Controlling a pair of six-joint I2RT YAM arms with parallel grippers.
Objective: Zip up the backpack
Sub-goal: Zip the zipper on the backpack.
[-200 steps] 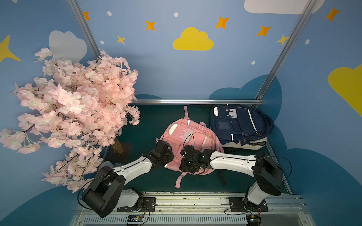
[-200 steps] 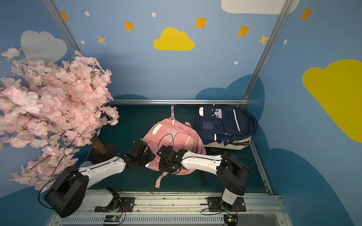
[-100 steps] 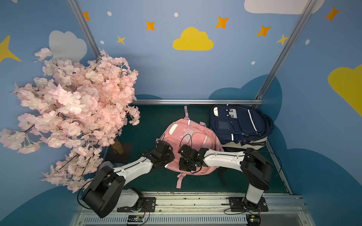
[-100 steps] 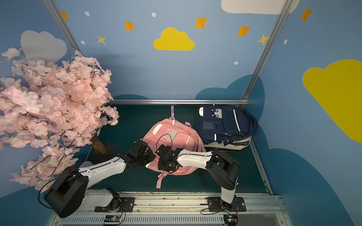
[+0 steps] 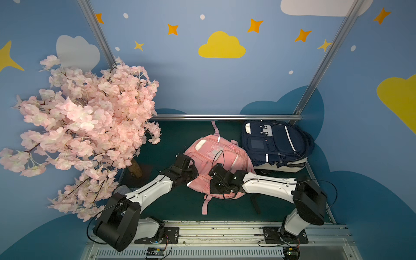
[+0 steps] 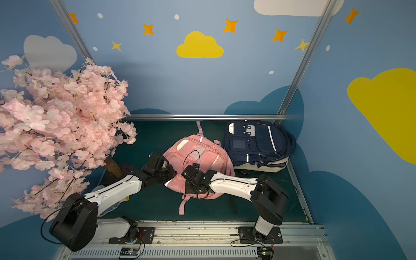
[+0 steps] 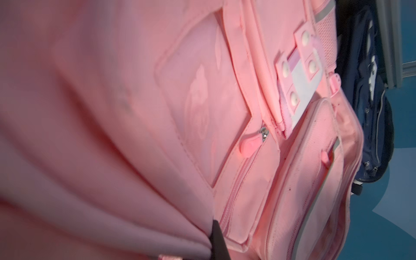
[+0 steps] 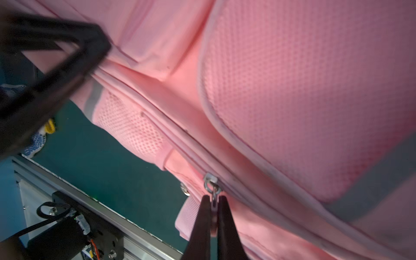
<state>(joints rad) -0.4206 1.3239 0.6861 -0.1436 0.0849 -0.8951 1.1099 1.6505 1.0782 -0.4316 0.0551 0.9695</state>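
Observation:
A pink backpack (image 5: 216,155) (image 6: 198,153) lies front side up on the green floor in both top views. My right gripper (image 8: 213,202) (image 5: 212,186) is at the bag's near edge, shut on the zipper pull that hangs from the silver slider (image 8: 210,180) of the side zipper. My left gripper (image 7: 212,222) (image 5: 191,174) is at the bag's left near corner. It is shut on a bunched fold of the pink fabric, with one black finger (image 7: 59,238) showing. The right wrist view catches that left gripper (image 8: 56,56) pressed into the bag. The front pocket's zipper pull (image 7: 249,145) is in the left wrist view.
A navy backpack (image 5: 274,144) lies against the pink one on its right, in the back corner. A pink blossom tree (image 5: 85,126) fills the left side, trunk (image 5: 136,168) near my left arm. A metal rail (image 5: 225,227) borders the front. A blue-dotted glove (image 8: 37,140) lies under my left arm.
My right gripper has closed on the zipper pull, and its arm has shifted a little at the bag's near edge. The left gripper has stayed on the fabric.

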